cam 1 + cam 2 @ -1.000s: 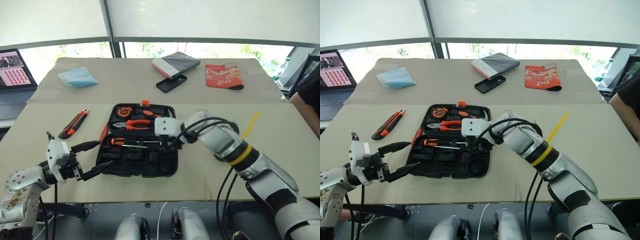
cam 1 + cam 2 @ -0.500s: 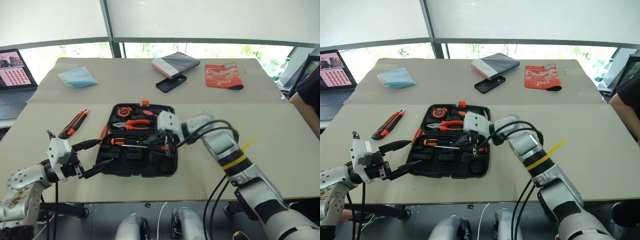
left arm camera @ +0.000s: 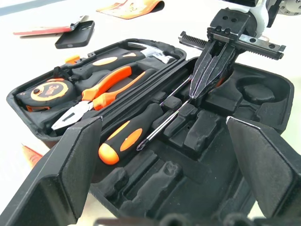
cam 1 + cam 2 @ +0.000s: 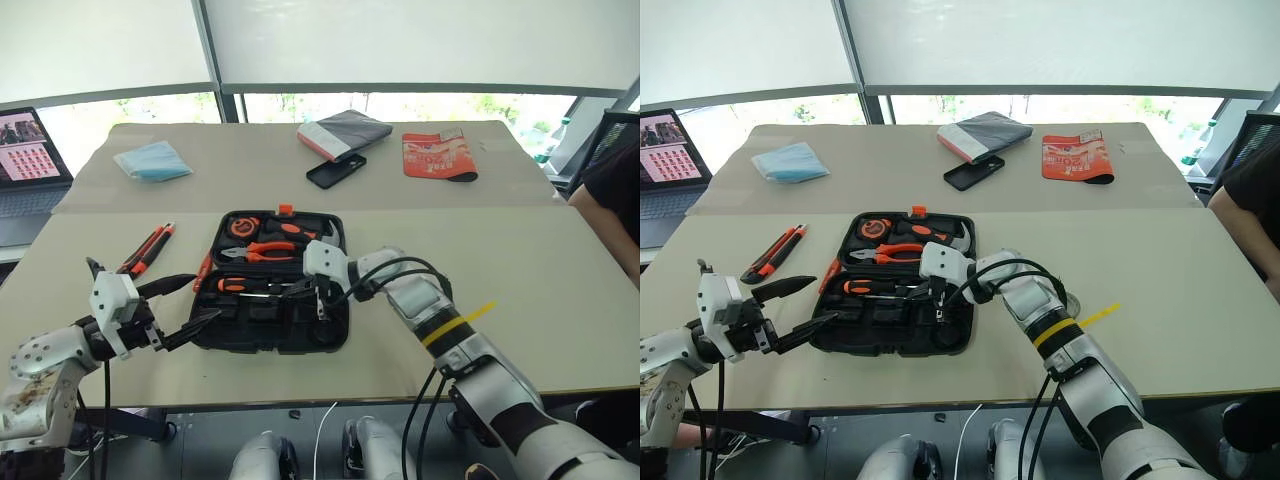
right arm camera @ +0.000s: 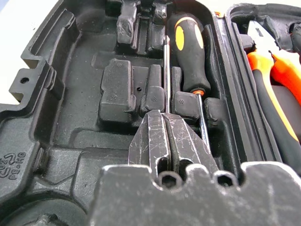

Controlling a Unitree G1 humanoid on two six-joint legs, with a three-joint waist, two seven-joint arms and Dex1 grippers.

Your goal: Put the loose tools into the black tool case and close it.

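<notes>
The black tool case [image 4: 262, 326] lies open in front of me. One orange-and-black screwdriver [image 5: 188, 52] sits in its slot. My right gripper [image 5: 163, 117] is shut, its tips down on the thin shaft of a second screwdriver [image 3: 164, 125]; whether it pinches the shaft I cannot tell. Left of the case, my left gripper [image 4: 208, 296] hangs open and empty, its fingers [image 3: 70, 174] framing the case. Another orange screwdriver [image 4: 207, 268] lies on the table against the case's left side. An orange-and-black utility knife [image 4: 147, 250] lies further left.
Pliers [image 4: 265, 252], a tape measure [image 4: 245, 226] and a hammer [image 4: 310, 228] fill the case's far half. Behind it lie a black phone [image 4: 335, 172], a grey pouch [image 4: 345, 130], a red packet [image 4: 438, 155] and a blue mask [image 4: 152, 160]. A laptop [image 4: 25, 160] stands far left.
My right gripper has shut and come down and leftward into the case, onto the thin screwdriver shaft. The left gripper has stayed where it was, still open.
</notes>
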